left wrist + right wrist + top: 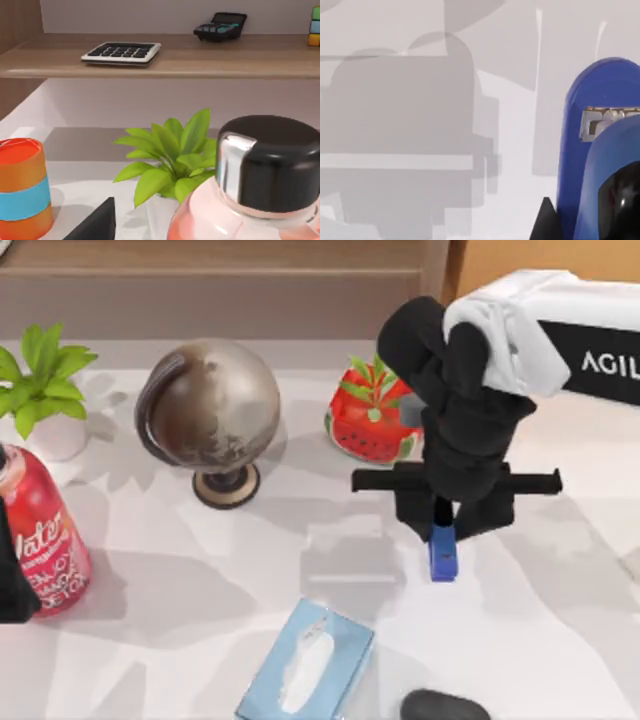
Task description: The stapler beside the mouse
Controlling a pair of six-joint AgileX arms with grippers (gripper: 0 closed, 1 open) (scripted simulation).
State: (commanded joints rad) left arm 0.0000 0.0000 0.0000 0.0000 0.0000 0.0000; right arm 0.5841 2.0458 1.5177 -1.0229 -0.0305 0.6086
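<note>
The right gripper stands over the blue stapler, fingers apparently closed on its far end, the stapler's long axis running toward the black mouse, which lies near at the table's front edge.

Right pincer (fingers pointing down) hangs right of table centre.
</note>
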